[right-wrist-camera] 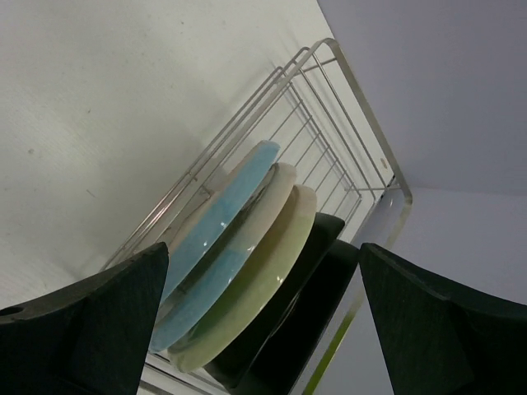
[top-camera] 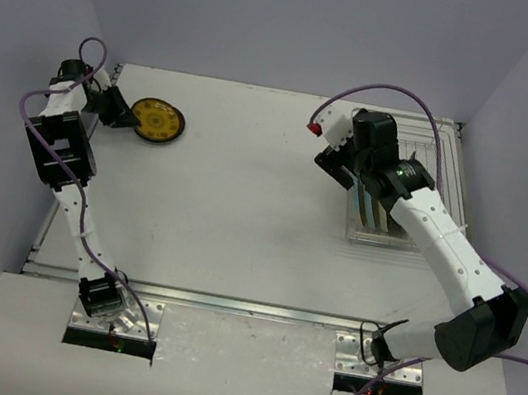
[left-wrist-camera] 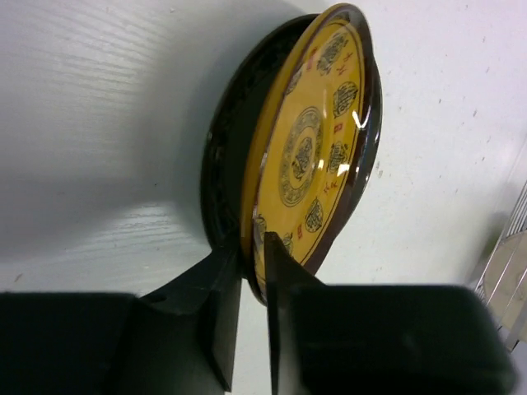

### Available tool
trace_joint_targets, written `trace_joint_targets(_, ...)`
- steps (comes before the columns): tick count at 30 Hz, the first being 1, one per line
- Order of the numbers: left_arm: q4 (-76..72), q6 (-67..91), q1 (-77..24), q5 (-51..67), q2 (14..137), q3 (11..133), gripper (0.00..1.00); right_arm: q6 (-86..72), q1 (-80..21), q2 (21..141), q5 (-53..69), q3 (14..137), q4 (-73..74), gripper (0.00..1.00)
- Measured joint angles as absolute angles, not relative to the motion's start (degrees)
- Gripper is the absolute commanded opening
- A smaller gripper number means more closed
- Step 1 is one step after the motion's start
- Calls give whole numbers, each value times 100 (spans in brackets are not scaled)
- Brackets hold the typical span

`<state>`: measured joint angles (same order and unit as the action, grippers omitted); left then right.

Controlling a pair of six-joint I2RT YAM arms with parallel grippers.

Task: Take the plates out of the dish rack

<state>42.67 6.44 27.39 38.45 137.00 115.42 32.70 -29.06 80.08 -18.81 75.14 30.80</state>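
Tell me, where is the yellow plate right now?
In the top view, the yellow plate is at the far left corner of the table, its rim pinched in the left hand, across from the dish rack on the right.

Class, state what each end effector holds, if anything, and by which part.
The left end effector pinches the yellow plate by its dark rim. The right end effector is open, holding nothing.

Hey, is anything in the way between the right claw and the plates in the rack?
Nothing visible. The right claw is open and points straight at the plates standing in the dish rack.
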Motion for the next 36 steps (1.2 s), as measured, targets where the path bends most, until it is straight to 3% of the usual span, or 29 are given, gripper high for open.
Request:
trace_joint_targets(8,4310,577,2746,3665,13612,11551,58,2404,-1994,8131,-1523,8199,3726,99)
trace_joint_targets(13,4213,290,2652,3217,12836,11226,60,1587,-867,8145,-1000,8483,4106,99)
trace_joint_targets(17,3732,-361,2125,2113,11364,10431,62,1017,13,8151,-372,8488,4478,96)
trace_joint_targets(23,2388,-1704,15,503,9222,8881,62,554,1197,8325,586,8484,4904,66)
trace_joint_targets(27,2126,-2134,-564,129,8889,8492,62,492,1423,8660,938,8450,5046,54)
trace_joint_targets(36,2206,-2405,-597,-397,8876,8131,62,578,1585,9396,1234,8515,5160,44)
